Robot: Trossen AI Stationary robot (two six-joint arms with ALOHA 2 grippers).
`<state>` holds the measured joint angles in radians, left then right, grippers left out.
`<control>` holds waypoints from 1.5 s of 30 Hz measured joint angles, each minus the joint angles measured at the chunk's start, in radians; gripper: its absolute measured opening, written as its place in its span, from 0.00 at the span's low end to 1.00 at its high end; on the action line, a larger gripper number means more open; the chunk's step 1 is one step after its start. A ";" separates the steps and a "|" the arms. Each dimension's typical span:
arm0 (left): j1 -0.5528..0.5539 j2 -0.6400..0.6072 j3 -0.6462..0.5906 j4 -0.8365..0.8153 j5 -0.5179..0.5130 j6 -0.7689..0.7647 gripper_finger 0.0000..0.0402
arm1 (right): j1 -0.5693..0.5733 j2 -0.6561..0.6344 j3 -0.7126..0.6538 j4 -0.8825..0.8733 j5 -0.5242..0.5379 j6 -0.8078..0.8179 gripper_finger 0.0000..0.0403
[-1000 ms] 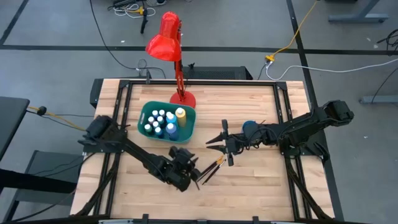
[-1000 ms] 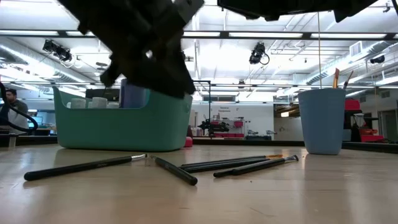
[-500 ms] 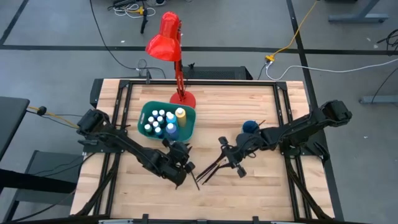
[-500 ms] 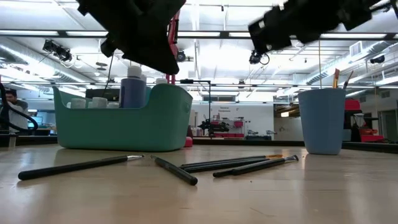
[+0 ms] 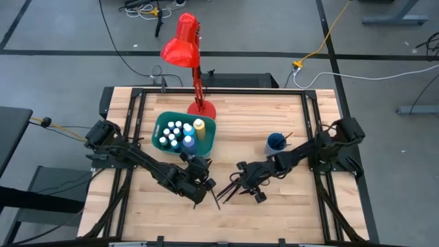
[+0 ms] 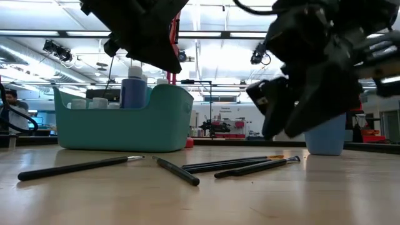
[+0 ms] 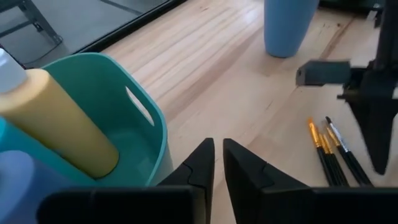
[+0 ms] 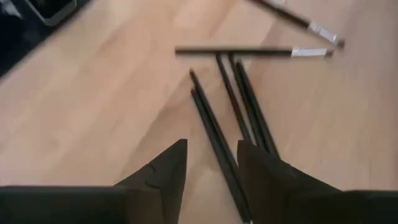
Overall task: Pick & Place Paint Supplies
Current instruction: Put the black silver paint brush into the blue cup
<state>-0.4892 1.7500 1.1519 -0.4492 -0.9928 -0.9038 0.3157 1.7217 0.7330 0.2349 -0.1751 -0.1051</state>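
Dark slender brushes [image 8: 233,118] on wood-grain table [image 8: 112,112].

We find no legible text, label, brand, number or sign on any object or surface in these views, except a sign on the back wall.

One teal bin [image 5: 164,125], one tall yellow bottle [image 5: 199,125], one blue cup [image 5: 276,143], one red lamp [image 5: 182,42], brushes [image 8: 233,106] loose on worktop [image 5: 274,206]: seven visible.
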 joint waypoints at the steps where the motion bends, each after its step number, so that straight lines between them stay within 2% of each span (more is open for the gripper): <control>1: 0.000 0.000 0.000 0.003 0.002 -0.005 0.10 | 0.000 0.012 0.000 0.005 0.000 -0.004 0.36; 14: -0.009 0.000 0.000 0.076 0.043 -0.009 0.08 | 0.004 0.070 -0.055 0.059 0.062 -0.090 0.30; 22: -0.009 0.000 0.000 0.099 0.034 0.023 0.08 | 0.003 0.071 -0.145 0.235 0.081 -0.192 0.28; 26: -0.009 0.000 0.000 0.100 0.036 0.027 0.08 | 0.003 0.072 -0.192 0.296 0.079 -0.251 0.19; 29: -0.009 0.000 0.000 0.101 0.039 0.027 0.08 | 0.001 0.103 -0.217 0.391 0.021 -0.204 0.11; 32: -0.009 0.001 0.000 0.101 0.039 0.028 0.08 | 0.001 0.171 -0.223 0.533 -0.021 -0.160 0.08; 35: -0.009 0.001 0.000 0.101 0.039 0.029 0.08 | 0.003 0.256 -0.220 0.659 -0.045 -0.117 0.10; 38: -0.009 0.001 0.000 0.101 0.038 0.030 0.08 | 0.013 0.328 -0.214 0.769 -0.056 -0.070 0.17; 45: -0.009 0.001 0.000 0.104 0.037 0.057 0.08 | 0.052 0.359 -0.211 0.835 0.052 -0.094 0.31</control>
<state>-0.4980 1.7512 1.1519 -0.3454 -0.9558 -0.8471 0.3675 2.0811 0.5217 1.0702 -0.1226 -0.1990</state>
